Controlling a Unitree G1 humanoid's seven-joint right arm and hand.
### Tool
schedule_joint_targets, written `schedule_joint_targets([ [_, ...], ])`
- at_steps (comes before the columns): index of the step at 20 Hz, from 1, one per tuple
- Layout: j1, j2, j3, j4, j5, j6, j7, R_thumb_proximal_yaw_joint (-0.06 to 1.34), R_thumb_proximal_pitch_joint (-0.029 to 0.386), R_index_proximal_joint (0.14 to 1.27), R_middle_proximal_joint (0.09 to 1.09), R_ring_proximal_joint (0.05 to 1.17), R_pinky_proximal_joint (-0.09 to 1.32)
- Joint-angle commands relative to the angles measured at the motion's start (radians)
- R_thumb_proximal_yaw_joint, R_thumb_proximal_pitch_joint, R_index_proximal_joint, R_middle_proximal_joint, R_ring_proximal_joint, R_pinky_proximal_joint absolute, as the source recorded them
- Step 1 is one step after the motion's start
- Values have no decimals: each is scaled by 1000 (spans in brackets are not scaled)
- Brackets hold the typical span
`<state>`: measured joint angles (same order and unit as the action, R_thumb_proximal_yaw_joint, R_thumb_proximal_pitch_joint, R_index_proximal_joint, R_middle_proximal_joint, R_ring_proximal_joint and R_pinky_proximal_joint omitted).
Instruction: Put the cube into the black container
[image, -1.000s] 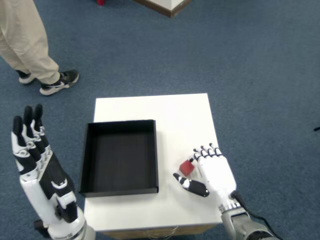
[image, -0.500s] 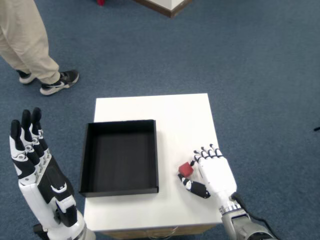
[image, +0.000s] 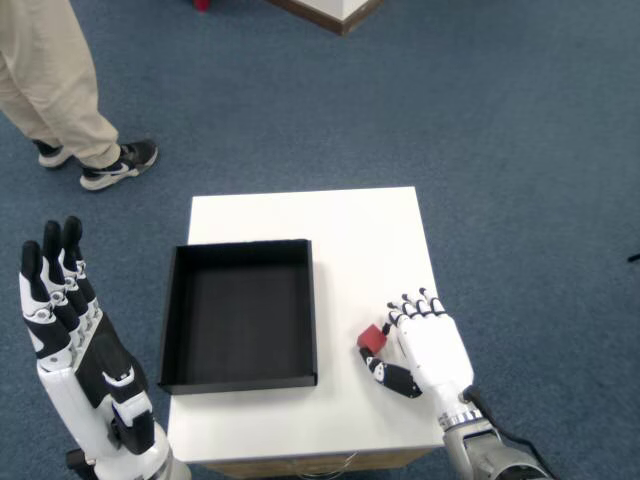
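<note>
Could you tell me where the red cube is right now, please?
In the head view, the cube sits on the white table, right of the black container, between the right hand's thumb and fingers.

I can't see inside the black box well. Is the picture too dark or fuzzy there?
Head view: sharp and evenly lit, no glare; the black container just looks dark inside, with nothing visible in it. The red cube and right hand are clear, with a soft shadow beneath.

one head view, looking steeply down from above onto the white table (image: 340, 225).
</note>
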<state>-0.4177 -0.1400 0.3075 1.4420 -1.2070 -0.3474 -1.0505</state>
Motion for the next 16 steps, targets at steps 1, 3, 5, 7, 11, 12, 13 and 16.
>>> schedule_joint_targets([
  [1,-26,-10,-4,-26,15,-32,-67,1063,125,1098,443,329,183],
  [3,-24,-10,-4,-28,13,-37,-78,1084,128,1096,450,331,184],
  [5,-24,-10,-4,-32,12,-42,-87,1100,131,1095,455,332,185],
  [7,-24,-10,-3,-34,11,-46,-95,1115,134,1093,459,333,185],
  [11,-26,-10,1,-47,10,-59,-123,1139,139,1090,463,333,184],
  [12,-28,-11,3,-55,11,-66,-137,1146,141,1088,464,333,184],
  [13,-30,-11,4,-58,12,-71,-146,1150,142,1087,464,333,184],
  [16,-36,-11,11,-70,15,-89,-186,1161,147,1083,464,333,183],
])
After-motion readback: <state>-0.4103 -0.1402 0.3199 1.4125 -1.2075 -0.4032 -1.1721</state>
